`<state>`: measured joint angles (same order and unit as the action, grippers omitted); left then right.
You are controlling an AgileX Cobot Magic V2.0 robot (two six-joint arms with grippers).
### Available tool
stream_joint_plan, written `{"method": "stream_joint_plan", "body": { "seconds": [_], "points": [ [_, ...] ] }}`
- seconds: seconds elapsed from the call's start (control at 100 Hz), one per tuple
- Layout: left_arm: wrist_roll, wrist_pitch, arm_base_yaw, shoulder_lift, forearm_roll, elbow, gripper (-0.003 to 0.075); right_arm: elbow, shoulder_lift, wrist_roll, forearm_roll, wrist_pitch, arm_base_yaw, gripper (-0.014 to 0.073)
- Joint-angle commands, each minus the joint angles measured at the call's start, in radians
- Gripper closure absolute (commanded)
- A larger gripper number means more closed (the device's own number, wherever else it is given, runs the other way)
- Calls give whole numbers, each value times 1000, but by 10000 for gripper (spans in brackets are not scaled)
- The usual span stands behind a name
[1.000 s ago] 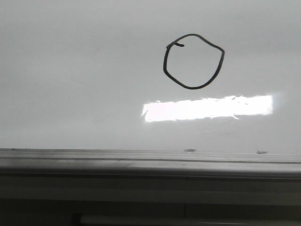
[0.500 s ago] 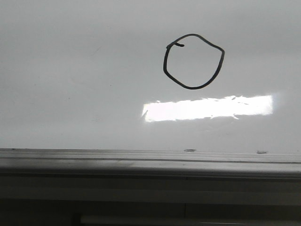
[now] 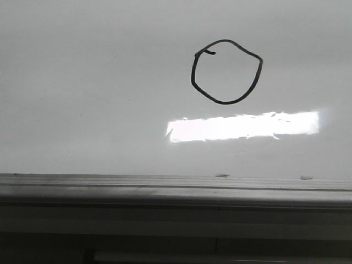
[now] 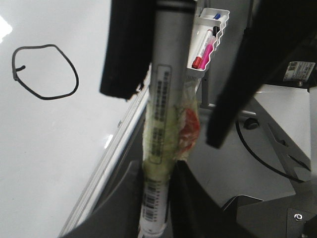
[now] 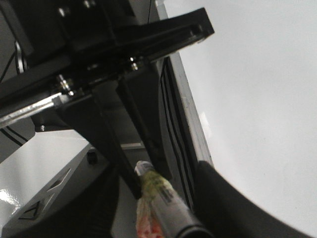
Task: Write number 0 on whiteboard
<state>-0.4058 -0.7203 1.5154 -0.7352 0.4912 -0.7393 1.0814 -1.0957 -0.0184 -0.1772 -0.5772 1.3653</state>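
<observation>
The number 0 (image 3: 226, 71) is a thin black lopsided loop on the whiteboard (image 3: 82, 110), right of middle; no gripper shows in the front view. The loop also shows in the left wrist view (image 4: 44, 72). My left gripper (image 4: 156, 163) is shut on the tail of a grey marker (image 4: 163, 89) wrapped in yellowish and red tape, off the board's edge. My right gripper (image 5: 154, 171) is open, its two black fingers (image 4: 124, 54) standing wide on either side of the marker's capped end (image 5: 171, 208) without touching it.
A bright rectangular light reflection (image 3: 242, 126) lies below the loop. The grey frame rail (image 3: 165, 190) runs along the board's near edge. A white holder (image 4: 208, 39) with pink and red markers hangs beside the board. Grey machine housings (image 4: 277, 148) sit below.
</observation>
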Motion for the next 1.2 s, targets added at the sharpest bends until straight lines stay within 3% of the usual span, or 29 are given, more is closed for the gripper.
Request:
{"method": "stream_joint_plan", "body": {
  "seconds": [0.0,0.24,0.43,0.5,0.63,0.79,1.07,1.19],
  "points": [
    [-24,33,4,-2,27,-32,740,36,12,-7,-41,92,0,153],
    [-69,33,-6,-2,93,-32,740,65,50,5,-217,77,-9,150],
    [-247,29,-55,-2,237,-32,740,86,169,151,-394,60,-67,195],
    [-348,29,-90,-12,302,-32,740,86,220,176,-400,21,-88,312],
    [-566,4,-179,-69,472,-32,740,77,318,200,-400,-87,-98,673],
    [-724,48,-288,-188,602,-32,740,9,427,220,-399,-123,-98,652],
    [-947,319,-502,-389,606,-32,740,-154,534,350,-399,-137,-98,652],
    [-974,392,-598,-445,606,-32,740,-198,538,385,-399,-133,-98,652]
  ]
}}
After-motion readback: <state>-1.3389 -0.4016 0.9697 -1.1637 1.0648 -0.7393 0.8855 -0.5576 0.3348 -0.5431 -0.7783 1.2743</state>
